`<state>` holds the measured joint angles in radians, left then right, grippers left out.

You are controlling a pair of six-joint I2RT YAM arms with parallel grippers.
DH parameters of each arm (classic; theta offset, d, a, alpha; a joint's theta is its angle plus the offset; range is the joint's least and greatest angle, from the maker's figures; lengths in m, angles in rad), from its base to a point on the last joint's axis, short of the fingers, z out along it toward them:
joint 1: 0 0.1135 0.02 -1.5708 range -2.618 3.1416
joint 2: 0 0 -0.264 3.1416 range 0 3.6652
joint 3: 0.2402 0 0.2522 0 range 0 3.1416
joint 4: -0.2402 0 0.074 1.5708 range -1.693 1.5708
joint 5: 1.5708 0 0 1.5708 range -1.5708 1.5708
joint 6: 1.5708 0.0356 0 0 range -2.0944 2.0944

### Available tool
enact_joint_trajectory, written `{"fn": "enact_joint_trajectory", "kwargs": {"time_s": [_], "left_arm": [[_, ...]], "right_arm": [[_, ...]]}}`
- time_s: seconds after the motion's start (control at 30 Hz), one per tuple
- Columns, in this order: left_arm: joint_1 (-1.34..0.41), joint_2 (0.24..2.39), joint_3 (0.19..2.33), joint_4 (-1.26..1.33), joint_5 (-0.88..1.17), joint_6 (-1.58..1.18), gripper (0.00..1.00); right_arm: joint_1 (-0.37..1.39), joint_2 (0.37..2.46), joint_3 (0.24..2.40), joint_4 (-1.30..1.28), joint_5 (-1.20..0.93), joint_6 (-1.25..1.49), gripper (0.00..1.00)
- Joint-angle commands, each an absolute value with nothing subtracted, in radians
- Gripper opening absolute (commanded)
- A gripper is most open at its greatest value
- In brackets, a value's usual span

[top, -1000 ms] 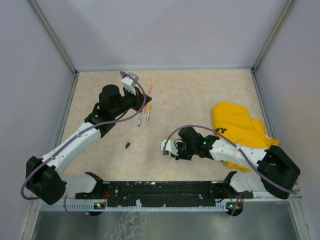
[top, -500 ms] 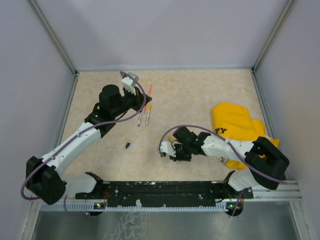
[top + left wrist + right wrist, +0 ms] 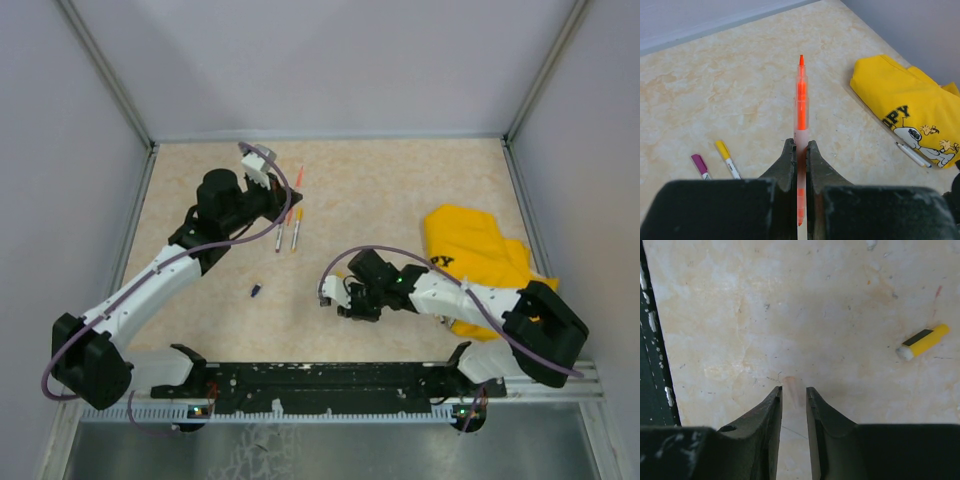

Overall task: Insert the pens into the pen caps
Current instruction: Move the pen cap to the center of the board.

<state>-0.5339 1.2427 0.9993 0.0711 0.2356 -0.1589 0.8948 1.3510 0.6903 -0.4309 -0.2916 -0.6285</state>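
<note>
My left gripper [image 3: 800, 145] is shut on an orange-pink pen [image 3: 801, 95], whose bare tip points away from the wrist. It hangs over the far left of the table [image 3: 400, 190]. In the top view this pen [image 3: 298, 178] sticks out beyond the left gripper [image 3: 283, 205]. Two pens [image 3: 279, 237] [image 3: 296, 232] lie just below it, one with a purple end [image 3: 699, 164] and one with a yellow end [image 3: 723, 150]. A dark blue cap [image 3: 256, 291] lies alone. My right gripper [image 3: 793, 388] hovers low, jaws slightly apart around a faint orange-pink blur. A yellow cap [image 3: 921, 341] lies behind it.
A yellow cloth [image 3: 480, 260] is bunched at the right, with a grey pen [image 3: 912, 154] along its near edge. The black rail [image 3: 330, 378] runs along the table's front edge, close to the right gripper [image 3: 335, 300]. Grey walls enclose the table.
The right gripper's jaws have opened from nearly shut to a narrow gap, and its arm shifted slightly. The left arm and its pen have not moved.
</note>
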Motion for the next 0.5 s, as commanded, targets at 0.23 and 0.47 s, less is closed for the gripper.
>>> {"fn": "enact_joint_trajectory", "kwargs": {"time_s": [0.23,0.47], "left_arm": [[-0.53,1.213,0.991,0.09,0.237,-0.151,0.0],[-0.529,1.216,0.991,0.089,0.237,-0.152,0.0]], "right_arm": [[0.909,1.089,0.607,-0.091,-0.083,-0.17,0.27],[0.911,1.056,0.623,-0.1,0.05,0.183,0.28]]}}
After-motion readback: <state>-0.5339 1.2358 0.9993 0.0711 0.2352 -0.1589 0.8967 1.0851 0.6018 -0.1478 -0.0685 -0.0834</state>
